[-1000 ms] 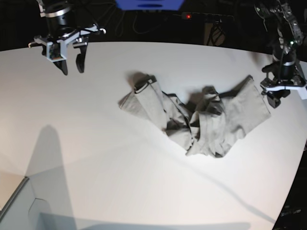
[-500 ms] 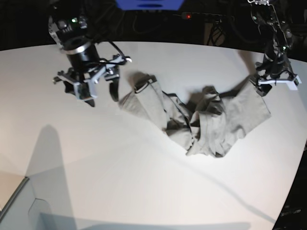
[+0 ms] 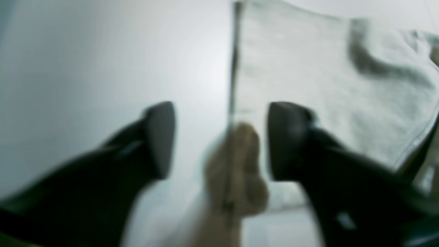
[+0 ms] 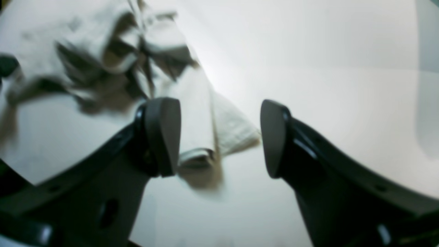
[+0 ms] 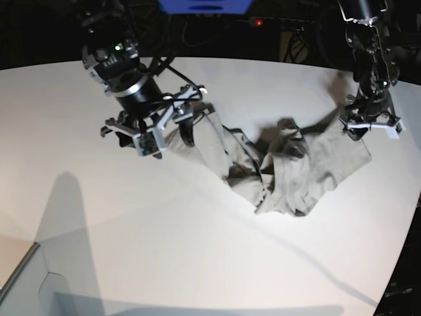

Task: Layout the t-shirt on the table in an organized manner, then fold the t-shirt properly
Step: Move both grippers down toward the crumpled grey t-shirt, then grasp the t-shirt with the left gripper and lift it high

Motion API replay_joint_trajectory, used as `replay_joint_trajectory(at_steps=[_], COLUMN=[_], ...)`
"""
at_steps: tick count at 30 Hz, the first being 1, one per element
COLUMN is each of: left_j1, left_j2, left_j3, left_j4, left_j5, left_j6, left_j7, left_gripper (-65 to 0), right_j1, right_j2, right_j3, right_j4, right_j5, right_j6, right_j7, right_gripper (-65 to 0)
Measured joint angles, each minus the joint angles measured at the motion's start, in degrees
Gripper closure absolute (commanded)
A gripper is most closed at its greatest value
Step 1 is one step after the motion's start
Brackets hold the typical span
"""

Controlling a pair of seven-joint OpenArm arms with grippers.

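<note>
Your t-shirt [image 5: 276, 164] lies crumpled just right of the table's [image 5: 164, 250] centre. At its 9 o'clock end, your right gripper [image 5: 168, 135] hangs over the cloth corner, fingers [image 4: 164, 135] spread apart, holding nothing. Farther back at 2 o'clock, your left gripper [image 3: 221, 140] straddles the shirt's edge, fingers [image 3: 284, 137] also parted.

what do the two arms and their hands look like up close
Both arms are black with silver-grey rings and loose black cables. The right hand and left hand have pale grey-white bodies. Each carries two dark, smooth, paddle-shaped fingers with rounded tips. A small green light glows on the right arm.
</note>
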Motion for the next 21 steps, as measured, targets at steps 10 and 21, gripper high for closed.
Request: replay_joint_trajectory(at_steps=[10, 21], left_j1=[-4.6, -15.1], left_j2=[-0.4, -4.4], left_j3=[1.6, 10.6], left_j4=[-3.1, 21.8], left_j5=[-0.4, -0.7], left_j6=[0.1, 0.1], left_j7=[2.6, 3.3], left_gripper=[0.0, 0.0], right_j1=[-1.6, -2.6], right_j2=[0.2, 1.3], right_j3=[0.4, 8.8], right_j4=[-0.1, -0.1], right_j5=[0.0, 0.0], right_j6=[0.0, 0.0], right_j7=[-0.2, 0.2], right_gripper=[-37.3, -37.3])
